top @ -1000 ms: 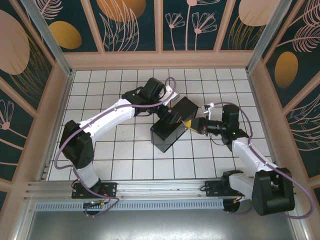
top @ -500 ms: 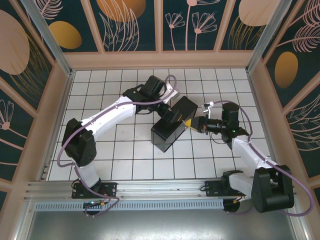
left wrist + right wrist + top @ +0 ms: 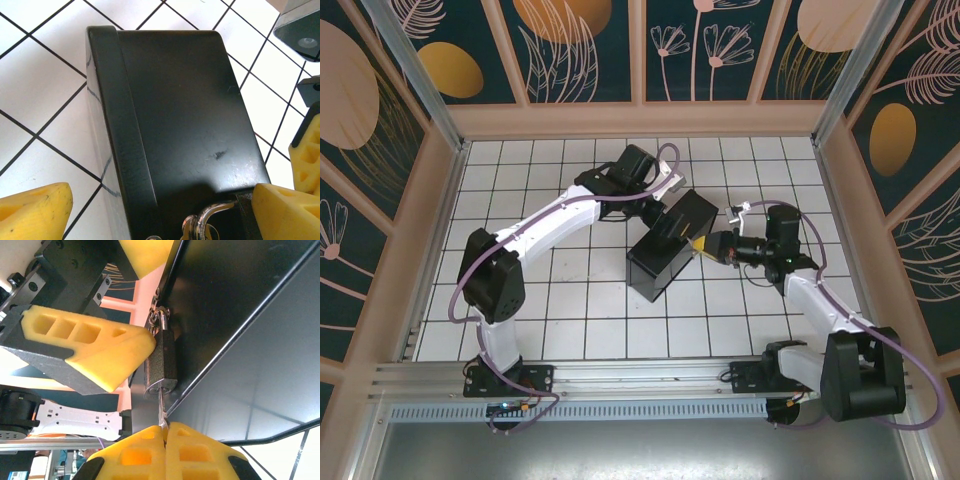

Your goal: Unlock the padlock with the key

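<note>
A dark grey padlock hangs from the hasp at the middle of a black box. Its silver shackle shows at the bottom of the left wrist view. My right gripper is shut on the key, whose blade sits in the keyhole at the padlock's bottom. My left gripper stands open, over the middle of the box. One of its yellow fingers rests against the padlock's side; the other finger is apart, above it. In the top view my right gripper meets the box's right side.
The box lies diagonally on the white tiled floor, mid-table. Wooden walls enclose the cell on three sides. Both arms converge on the box's middle, with open tiles to the left and front.
The left arm and the box have shifted slightly up and to the right. The right gripper has followed, still on the key.
</note>
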